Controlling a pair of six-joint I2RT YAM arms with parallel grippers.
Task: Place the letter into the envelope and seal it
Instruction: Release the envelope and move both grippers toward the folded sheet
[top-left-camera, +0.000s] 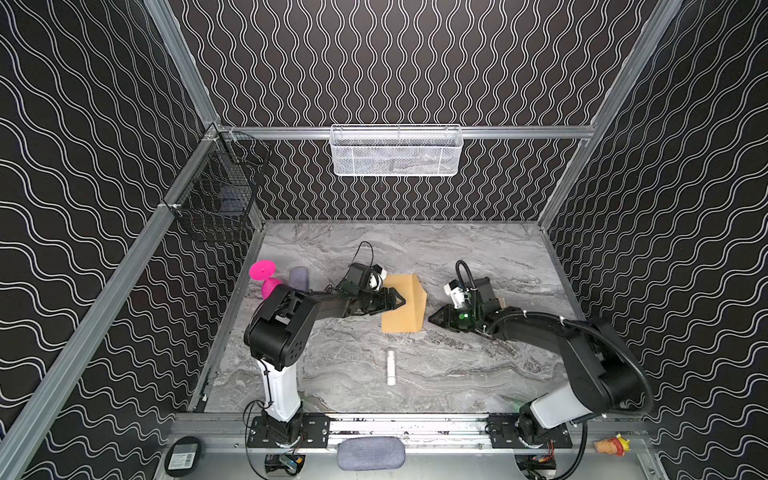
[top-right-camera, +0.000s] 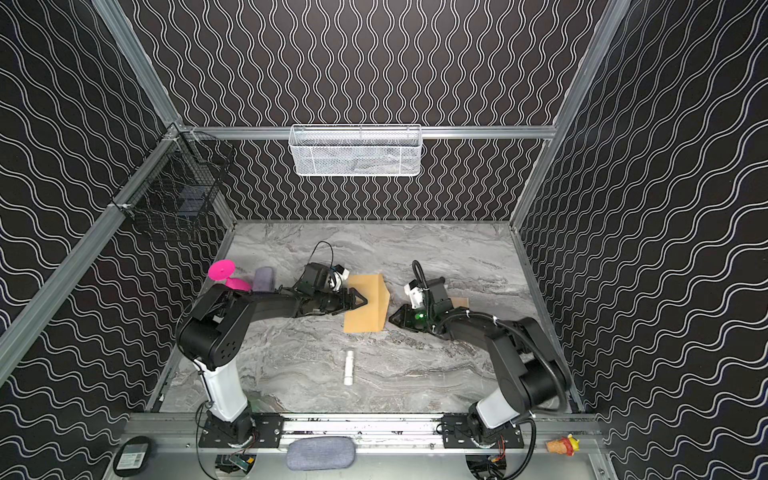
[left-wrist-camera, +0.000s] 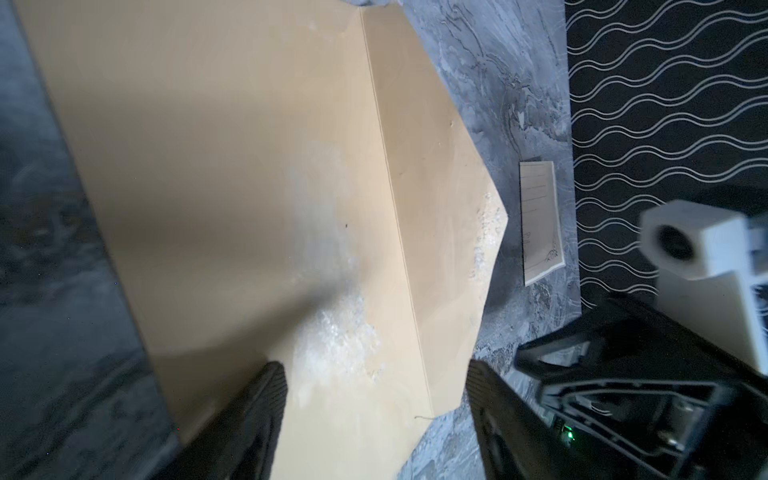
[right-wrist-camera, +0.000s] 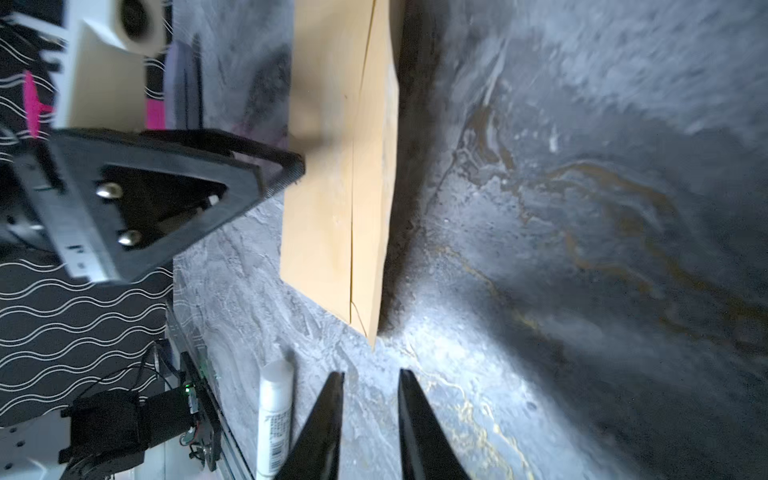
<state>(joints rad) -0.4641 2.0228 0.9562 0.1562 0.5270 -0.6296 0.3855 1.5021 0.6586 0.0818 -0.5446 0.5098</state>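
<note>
The brown envelope (top-left-camera: 405, 303) (top-right-camera: 365, 303) lies mid-table, its pointed flap (top-left-camera: 419, 297) unfolded toward the right arm. It fills the left wrist view (left-wrist-camera: 270, 187) and shows in the right wrist view (right-wrist-camera: 332, 208). My left gripper (top-left-camera: 398, 301) (top-right-camera: 360, 300) (left-wrist-camera: 376, 370) hovers open over the envelope's left part, holding nothing. My right gripper (top-left-camera: 432, 319) (top-right-camera: 392, 319) (right-wrist-camera: 371, 374) is low over bare table just right of the flap, jaws slightly apart and empty. The letter (left-wrist-camera: 540, 220) lies flat behind the right arm; only a corner (top-left-camera: 501, 302) (top-right-camera: 462, 302) shows in both top views.
A white glue stick (top-left-camera: 391, 366) (top-right-camera: 348, 368) (right-wrist-camera: 274, 415) lies in front of the envelope. A pink object (top-left-camera: 262, 272) and a pale purple one (top-left-camera: 299, 277) sit at the left edge. A white mesh basket (top-left-camera: 396, 150) and a black wire basket (top-left-camera: 216, 195) hang on the walls.
</note>
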